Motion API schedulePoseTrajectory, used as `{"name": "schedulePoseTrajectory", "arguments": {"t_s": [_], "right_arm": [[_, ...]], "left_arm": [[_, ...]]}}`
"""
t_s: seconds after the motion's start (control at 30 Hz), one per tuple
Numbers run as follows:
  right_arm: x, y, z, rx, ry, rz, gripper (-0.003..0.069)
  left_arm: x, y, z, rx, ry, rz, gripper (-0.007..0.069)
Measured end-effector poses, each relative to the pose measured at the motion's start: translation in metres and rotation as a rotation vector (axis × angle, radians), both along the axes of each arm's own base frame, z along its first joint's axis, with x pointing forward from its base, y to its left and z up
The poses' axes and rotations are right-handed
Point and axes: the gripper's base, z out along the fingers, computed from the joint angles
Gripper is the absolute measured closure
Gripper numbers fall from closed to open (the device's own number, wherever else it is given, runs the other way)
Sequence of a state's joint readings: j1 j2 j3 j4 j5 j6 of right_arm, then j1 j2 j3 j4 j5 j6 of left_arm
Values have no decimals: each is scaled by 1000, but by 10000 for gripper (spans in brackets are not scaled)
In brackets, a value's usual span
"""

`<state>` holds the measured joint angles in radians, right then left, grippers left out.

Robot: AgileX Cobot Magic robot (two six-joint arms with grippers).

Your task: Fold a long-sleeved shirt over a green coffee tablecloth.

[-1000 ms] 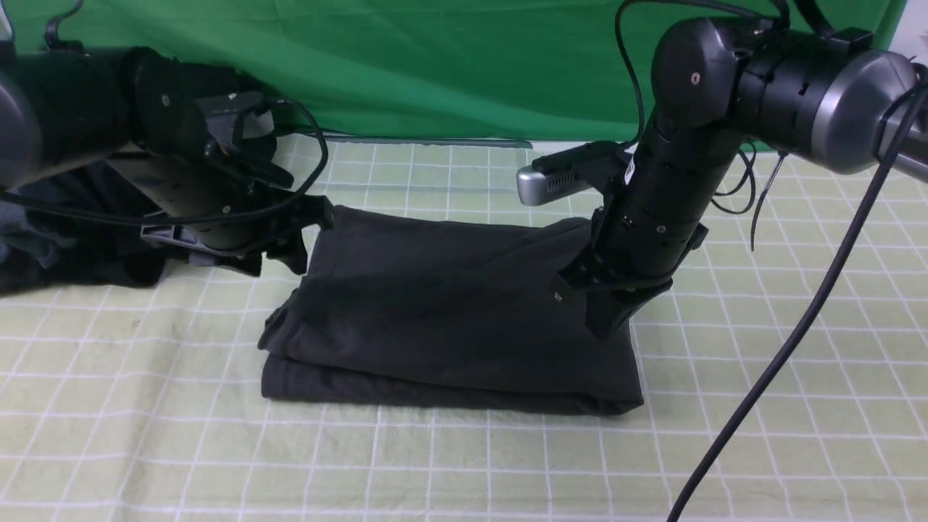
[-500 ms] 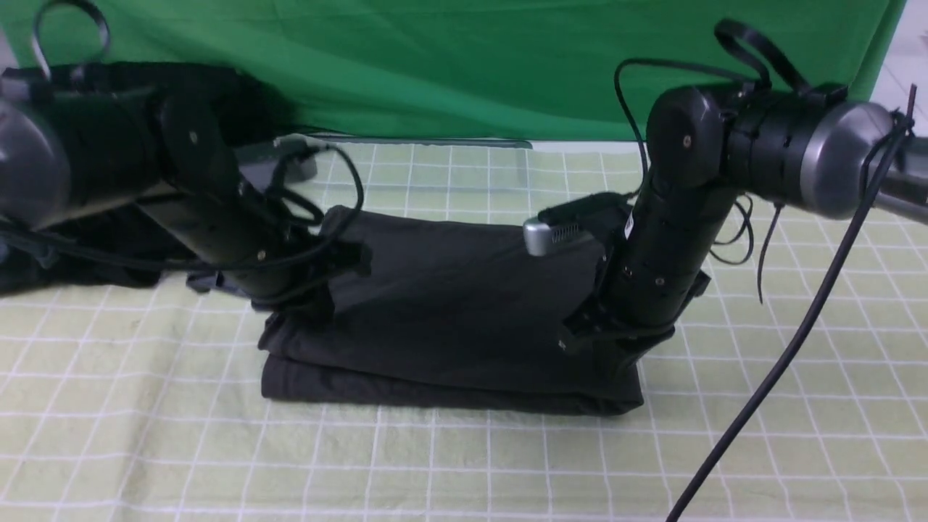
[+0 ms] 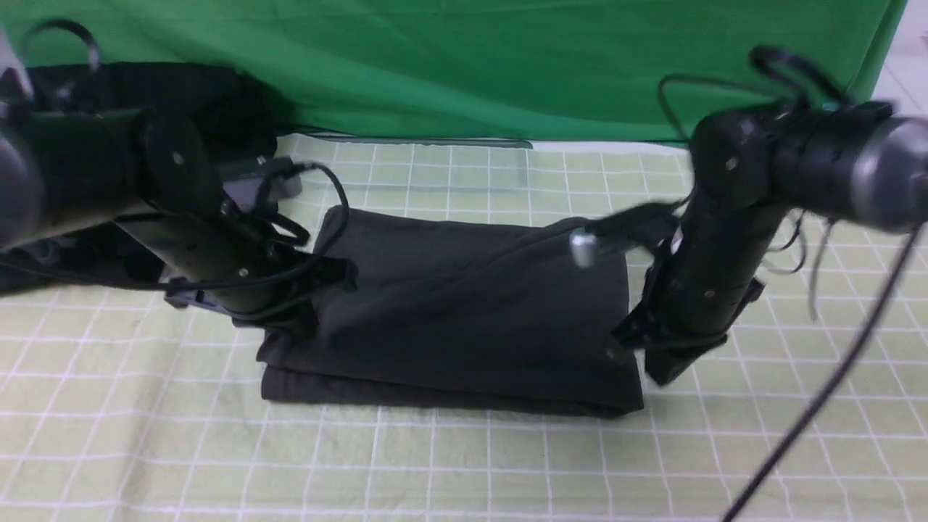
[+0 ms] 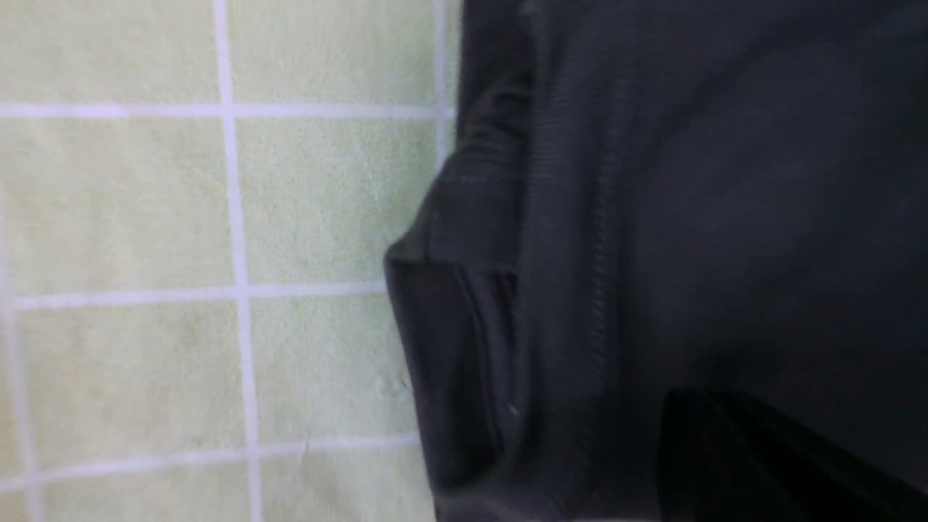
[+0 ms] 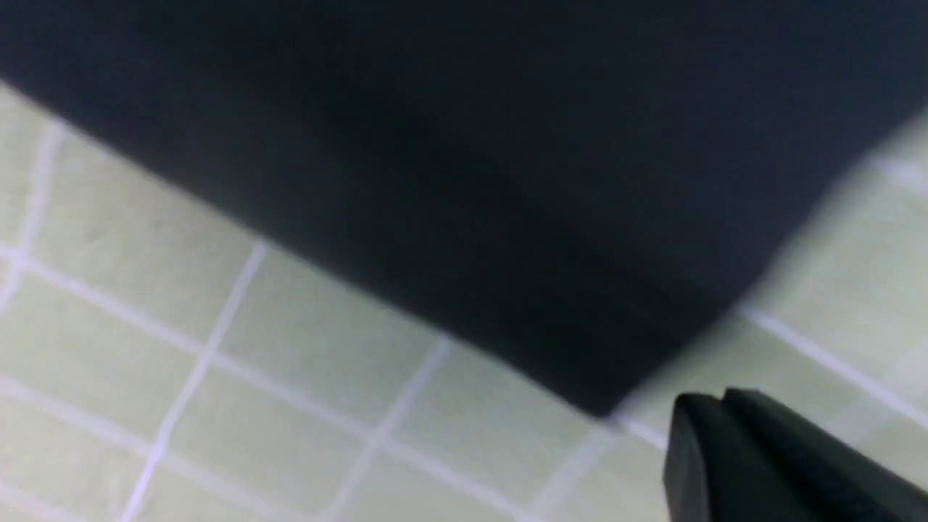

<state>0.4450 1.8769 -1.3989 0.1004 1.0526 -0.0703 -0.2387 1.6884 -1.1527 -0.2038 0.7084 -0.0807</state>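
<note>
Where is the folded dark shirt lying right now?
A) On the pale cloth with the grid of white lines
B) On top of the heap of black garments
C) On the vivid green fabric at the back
A: the front view shows the dark shirt spread on the pale yellow-green cloth, whose white grid lines run out around it.

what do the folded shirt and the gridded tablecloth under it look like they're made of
Long-sleeved shirt: probably cotton knit, matte charcoal, judging by its soft folds and stitched seams. Tablecloth: perhaps thin woven fabric, fairly matte, with small wrinkles; a coated finish can't be ruled out.
</note>
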Motion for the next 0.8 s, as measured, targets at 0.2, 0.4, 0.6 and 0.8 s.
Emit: {"name": "schedulePoseTrajectory", "arguments": {"t_s": [0.2, 0.4, 0.6, 0.8], "right_arm": [[-54, -32, 141, 202, -447, -42, 652], [-149, -78, 223, 441, -984, -62, 652], [-256, -131, 212, 625, -1445, -76, 652], [-306, -155, 160, 730, -1682, -92, 652]], "left_arm": [[-54, 15, 95, -21, -234, -26, 630], [-127, 33, 155, -81, -505, -16, 630], [-213, 54, 154, -121, -690, -8, 630], [-264, 67, 114, -155, -787, 12, 630]]}}
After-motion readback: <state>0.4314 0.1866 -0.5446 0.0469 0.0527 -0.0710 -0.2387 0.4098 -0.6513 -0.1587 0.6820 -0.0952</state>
